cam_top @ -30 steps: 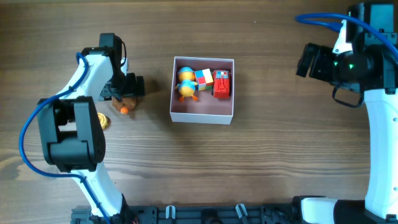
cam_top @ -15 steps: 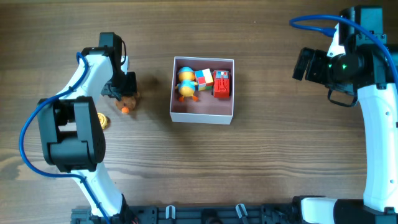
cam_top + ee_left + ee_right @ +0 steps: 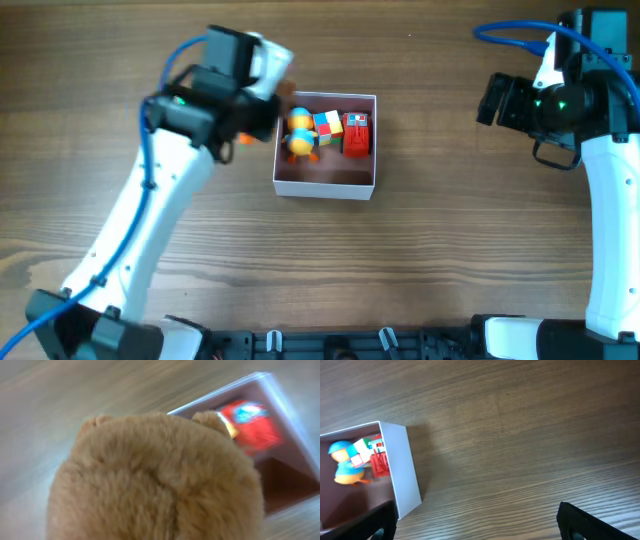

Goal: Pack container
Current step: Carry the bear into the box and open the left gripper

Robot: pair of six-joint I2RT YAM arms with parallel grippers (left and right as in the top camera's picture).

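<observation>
My left end effector, clamped on the brown plush toy, has swung up from the tabletop to the left wall of the central container; dropping it in looks next. My right end effector idles, fingers apart.

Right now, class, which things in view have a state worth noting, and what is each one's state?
container: open, lidless, partly filled
duck toy: packed in the container
colour cube: packed, beside the duck toy
red toy: packed, beside the colour cube
plush toy: gripped, not yet in the container
left tool: shut on the plush toy
right tool: open, empty
</observation>
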